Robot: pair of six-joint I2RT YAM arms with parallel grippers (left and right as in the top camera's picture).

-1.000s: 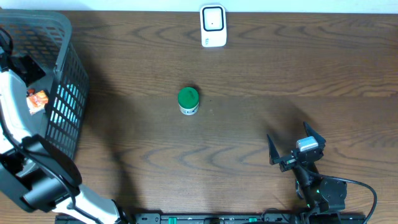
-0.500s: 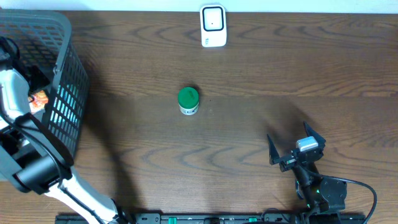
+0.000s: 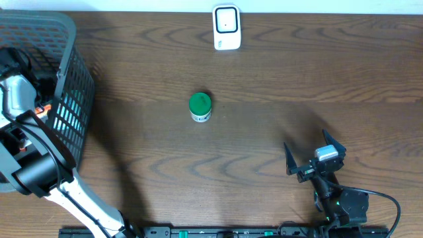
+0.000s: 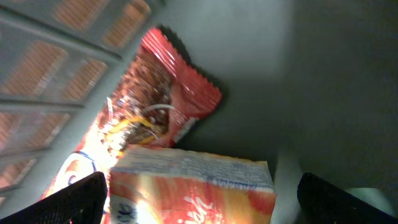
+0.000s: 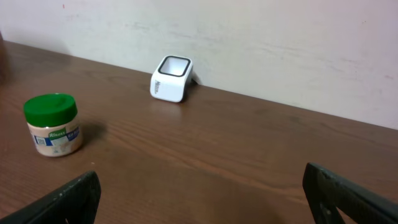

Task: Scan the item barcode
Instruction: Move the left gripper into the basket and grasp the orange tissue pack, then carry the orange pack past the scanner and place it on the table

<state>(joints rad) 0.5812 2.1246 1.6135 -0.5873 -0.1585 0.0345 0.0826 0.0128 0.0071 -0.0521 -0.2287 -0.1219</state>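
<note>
**Left gripper over the packets inside the basket, before the pick**

The left gripper (image 4: 208,202) hung inside the basket (image 3: 71,99), its 2 fingers spread wide and holding nothing. Directly below it, between the fingers, lay an orange-and-white packet (image 4: 193,186), judged to be the item to scan. The packet's upper edge ran across from one finger toward the other, so the span appeared to fit the opening. A red packet (image 4: 168,93) leaned slantwise behind it, touching it and resting against the basket's mesh wall. That wall crowded the packets on 1 side, while the basket floor beyond them was bare, which left room on that side only.

The right gripper (image 3: 310,151) sat well outside the basket, also fully open and empty, so the left arm was plainly the nearer. The scanner (image 3: 226,26) stood outside the basket, well away along the far table edge. A green-lidded jar (image 3: 200,106) stood upright between basket and scanner, near the likely carrying path.
</note>
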